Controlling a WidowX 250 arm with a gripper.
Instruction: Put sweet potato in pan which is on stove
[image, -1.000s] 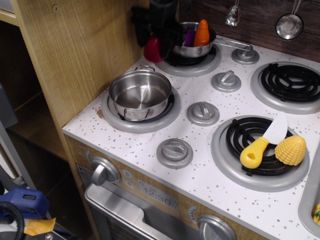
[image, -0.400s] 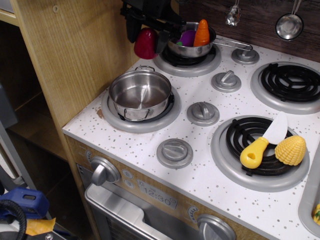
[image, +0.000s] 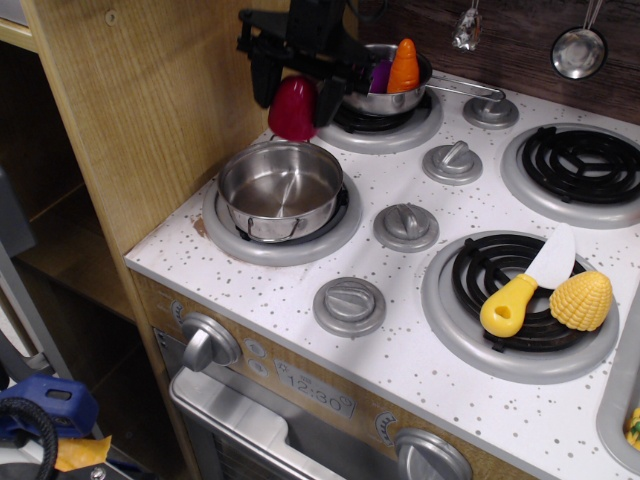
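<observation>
The dark red sweet potato (image: 292, 107) is held between the fingers of my black gripper (image: 294, 92), which hangs above the far left of the stove (image: 420, 300), just behind the empty steel pan (image: 280, 187) on the front-left burner. The gripper is shut on the sweet potato, which is in the air and clear of the pan's rim. A second steel pot (image: 385, 85) on the back-left burner holds an orange carrot (image: 404, 66) and a purple toy (image: 380, 75), partly hidden behind the gripper.
A wooden wall (image: 150, 100) stands close on the left. A yellow-handled toy knife (image: 525, 285) and yellow corn (image: 581, 300) lie on the front-right burner. Grey knobs (image: 406, 226) sit between burners. A ladle (image: 579, 50) hangs at the back.
The gripper with the sweet potato has moved left and toward the front, away from the back pot and closer to the front-left pan.
</observation>
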